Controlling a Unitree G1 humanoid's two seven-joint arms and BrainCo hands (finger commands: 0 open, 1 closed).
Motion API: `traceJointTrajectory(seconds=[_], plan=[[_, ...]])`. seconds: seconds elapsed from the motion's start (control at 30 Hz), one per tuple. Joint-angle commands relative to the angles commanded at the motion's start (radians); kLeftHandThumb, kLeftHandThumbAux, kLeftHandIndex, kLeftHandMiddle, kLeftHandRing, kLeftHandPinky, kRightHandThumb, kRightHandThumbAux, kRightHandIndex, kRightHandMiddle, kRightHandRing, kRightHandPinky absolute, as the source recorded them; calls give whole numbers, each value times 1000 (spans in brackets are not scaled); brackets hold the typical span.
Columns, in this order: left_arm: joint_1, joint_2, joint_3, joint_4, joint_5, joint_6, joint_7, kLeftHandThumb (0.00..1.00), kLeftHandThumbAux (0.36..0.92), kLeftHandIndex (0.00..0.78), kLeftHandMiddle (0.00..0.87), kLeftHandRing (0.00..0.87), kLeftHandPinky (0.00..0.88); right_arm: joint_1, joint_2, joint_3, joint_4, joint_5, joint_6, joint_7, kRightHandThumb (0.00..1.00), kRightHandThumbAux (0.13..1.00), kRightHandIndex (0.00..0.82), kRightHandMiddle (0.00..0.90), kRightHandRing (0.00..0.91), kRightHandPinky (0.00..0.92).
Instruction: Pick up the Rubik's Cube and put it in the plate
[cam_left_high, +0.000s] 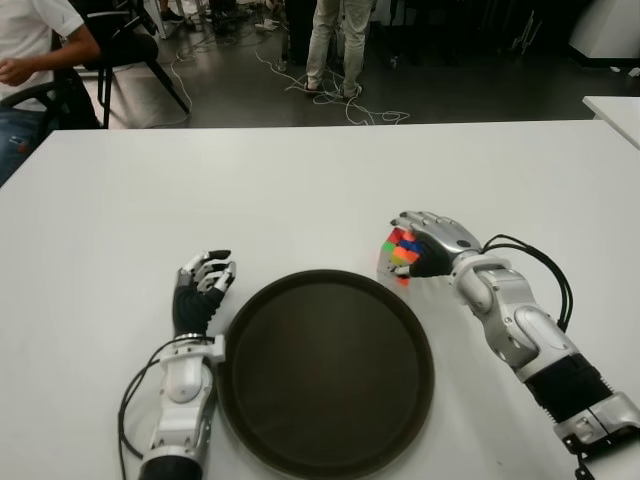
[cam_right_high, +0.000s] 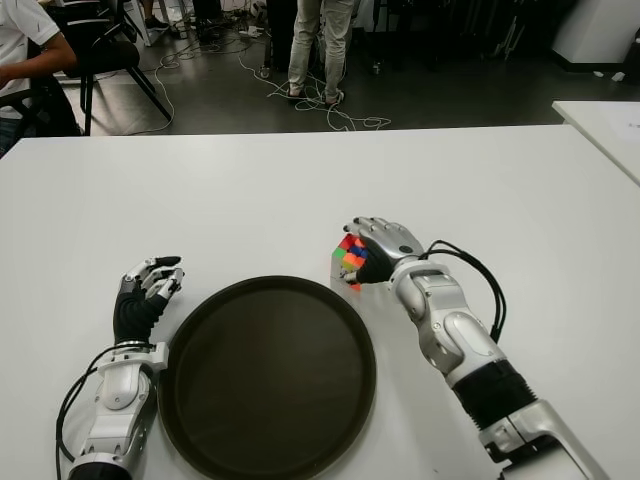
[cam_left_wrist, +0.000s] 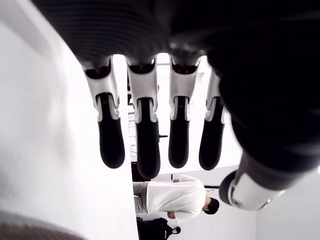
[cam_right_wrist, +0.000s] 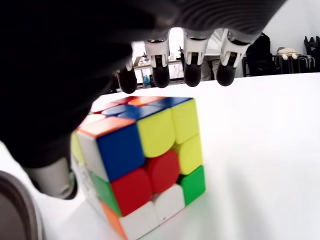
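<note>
The cube (cam_left_high: 401, 254) sits on the bench (cam_left_high: 300, 190) just right of the plate's (cam_left_high: 325, 460) far rim, under the right hand (cam_left_high: 428, 245), whose fingers arch over it without closing. It should be light, rigid and smooth-faced: grip opposite flat faces. The left hand (cam_left_high: 200, 285) shows left of the plate, fingers relaxed and empty.

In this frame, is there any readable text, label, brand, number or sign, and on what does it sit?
None can be read.
Rubik's Cube: plain coloured stickers, no logo or lettering on the faces shown.
Plate: plain dark surface, no mark.
Right hand, over the cube, and left hand, left of the plate: no legible marking on either.
Table: bare white, nothing printed.
</note>
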Motion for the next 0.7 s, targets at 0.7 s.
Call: traceJointTrajectory(seconds=[0.7], plan=[[-1,0,-4,14,10,-18,8,705,711,415,356,388,420,-67,-32,-4,17,97,-8,269,14,469,0,0,0,0]])
